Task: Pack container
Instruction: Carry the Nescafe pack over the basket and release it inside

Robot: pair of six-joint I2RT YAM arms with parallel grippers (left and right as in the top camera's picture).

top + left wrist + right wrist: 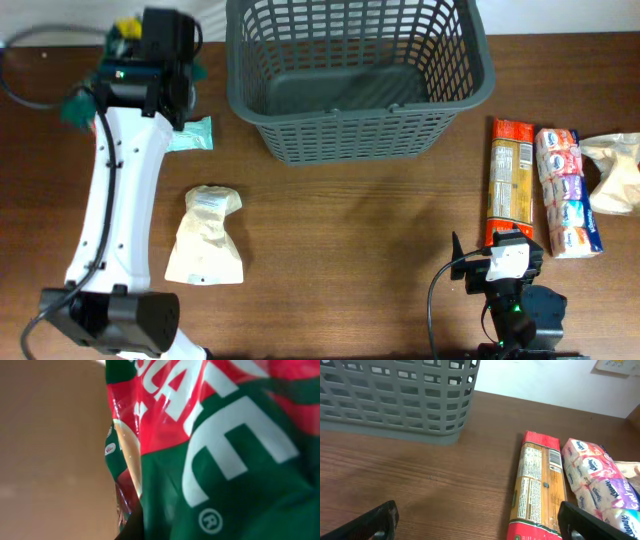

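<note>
Glossy red-and-green packet (210, 460) filled my left wrist view, for the left gripper (150, 55) had closed on it at the table's far left. Nearest me on the table, the right gripper (477, 515) sat low at the near edge, fingers spread wide with nothing between them. Just beyond it lay a long pasta packet (537, 490), with a Kleenex tissue multipack (595, 480) beside it and a crumpled beige bag (615, 170) further right. On the left side lay a pale paper pouch (207, 235) and, past it, a mint-green sachet (195, 133). Farthest back, mid-table, stood the container (350, 135), its solid base bare: nothing was packed yet. I judged it light and stiff. The rim or a lattice slot would give the surest hold, should it need shifting.
</note>
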